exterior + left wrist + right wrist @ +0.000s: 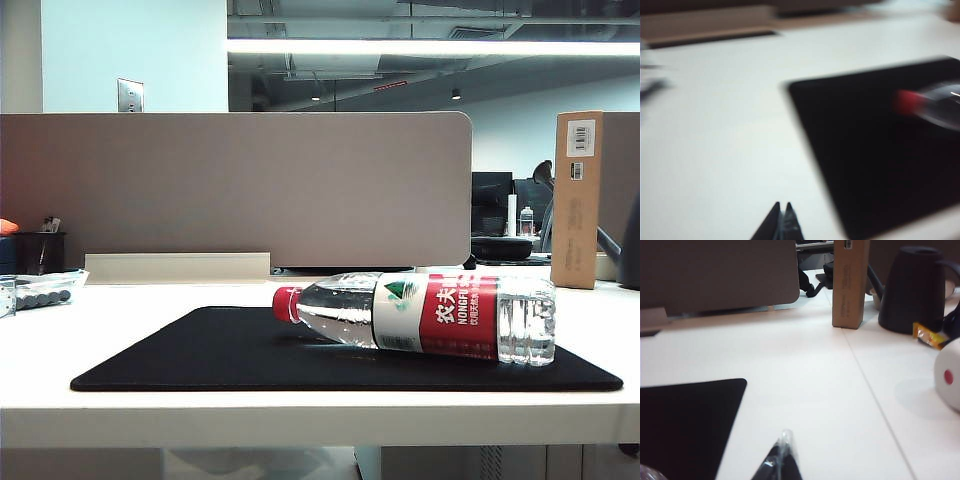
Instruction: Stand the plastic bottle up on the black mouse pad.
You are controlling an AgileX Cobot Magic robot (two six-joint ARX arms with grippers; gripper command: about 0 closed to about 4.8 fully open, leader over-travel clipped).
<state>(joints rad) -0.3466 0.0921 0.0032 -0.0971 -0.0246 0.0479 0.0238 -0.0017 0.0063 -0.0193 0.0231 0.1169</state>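
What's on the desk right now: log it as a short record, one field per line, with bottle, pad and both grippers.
bottle: lying on its side on the pad, red cap toward the exterior view's left
pad: black, flat on the white table, bottle resting on its right half
left gripper: shut, over bare table beside the pad's edge, clear of the bottle
right gripper: shut, over bare table beside the pad's corner, holding nothing
task state: bottle not yet upright
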